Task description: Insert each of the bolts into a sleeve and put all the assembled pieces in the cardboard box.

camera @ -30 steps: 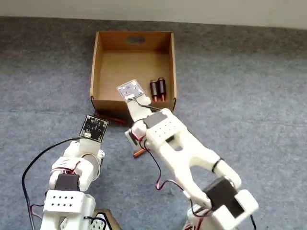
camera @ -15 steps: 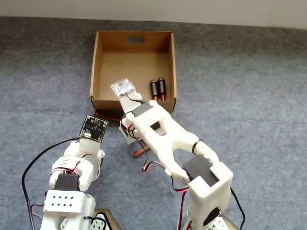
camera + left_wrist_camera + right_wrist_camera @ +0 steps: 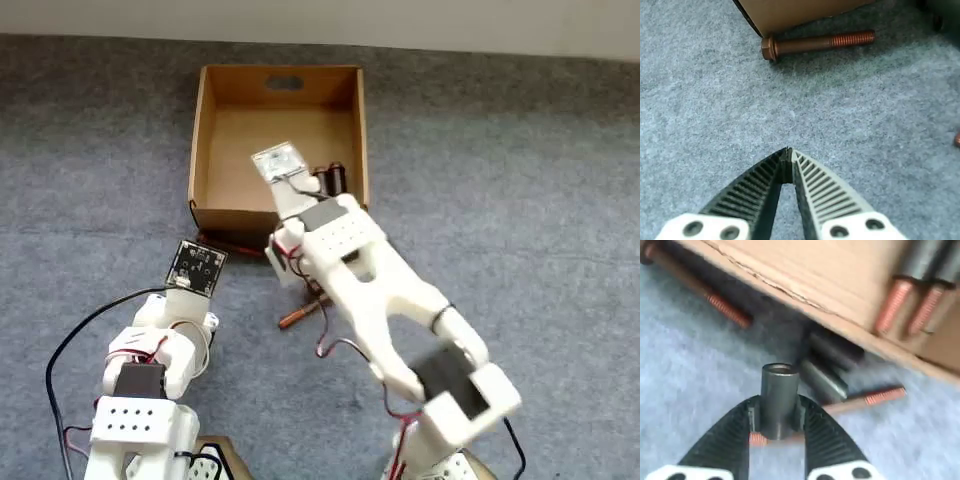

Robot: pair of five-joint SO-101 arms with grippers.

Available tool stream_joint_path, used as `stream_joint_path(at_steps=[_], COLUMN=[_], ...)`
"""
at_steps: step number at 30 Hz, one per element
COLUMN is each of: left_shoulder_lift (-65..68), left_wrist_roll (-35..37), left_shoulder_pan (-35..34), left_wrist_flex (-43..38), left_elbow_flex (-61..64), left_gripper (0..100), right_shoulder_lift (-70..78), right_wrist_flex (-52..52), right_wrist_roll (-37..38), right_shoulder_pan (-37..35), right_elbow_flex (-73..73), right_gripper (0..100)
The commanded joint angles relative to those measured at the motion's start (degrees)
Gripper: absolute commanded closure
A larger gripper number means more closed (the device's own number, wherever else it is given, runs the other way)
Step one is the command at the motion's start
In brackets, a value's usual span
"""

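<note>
My right gripper point(image 3: 779, 412) is shut on a dark sleeve point(image 3: 780, 390). It hangs over the carpet just in front of the cardboard box point(image 3: 278, 120). Two assembled pieces point(image 3: 330, 180) lie inside the box by its front right corner, also seen as assembled pieces point(image 3: 910, 297). Two loose sleeves point(image 3: 827, 367) and a bolt point(image 3: 872, 399) lie on the carpet ahead. Another bolt point(image 3: 815, 44) lies along the box's front wall. My left gripper point(image 3: 788, 154) is shut and empty, low over the carpet short of that bolt.
Grey carpet covers the table. A loose bolt point(image 3: 300, 317) lies beside the right arm point(image 3: 345, 250), which spans the middle. The left arm point(image 3: 165, 340) stands at the lower left. Open carpet lies to the right of the box.
The right arm swung left, then back right and farther toward the box's front edge, and its gripper has just shut on the sleeve. The left arm has stayed still.
</note>
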Motion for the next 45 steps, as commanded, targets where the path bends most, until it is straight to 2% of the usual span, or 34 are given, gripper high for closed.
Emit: stream_joint_path(at_steps=[1,8,12,17,24,33,45], left_shoulder_lift=[-0.57,-0.57,-0.57,-0.57,-0.57,-0.57,-0.57], left_wrist_roll=[-0.35,-0.35,-0.35,-0.35,-0.35,-0.35,-0.35], left_shoulder_pan=[0.57,0.57,0.57,0.57,0.57,0.57,0.57], left_wrist_flex=[-0.97,-0.97,-0.97,-0.97,-0.97,-0.97,-0.97], left_elbow_flex=[-0.13,-0.13,-0.13,-0.13,-0.13,-0.13,-0.13], left_gripper=[99,99,99,99,99,99,99], right_shoulder_lift=[-15.60,-33.27,-34.59,-34.59,-32.57,-11.65,-16.75], right_wrist_flex=[4.09,4.35,4.09,-1.27,-5.76,-0.13,1.80], right_wrist_roll=[0.26,0.62,1.67,6.77,11.34,11.25,11.25], right_shoulder_pan=[3.56,20.35,28.44,33.89,34.95,34.77,32.66], right_elbow_flex=[3.47,17.54,25.80,34.86,42.95,31.25,29.41], right_gripper=[99.2,99.2,99.2,99.2,99.2,95.2,94.6])
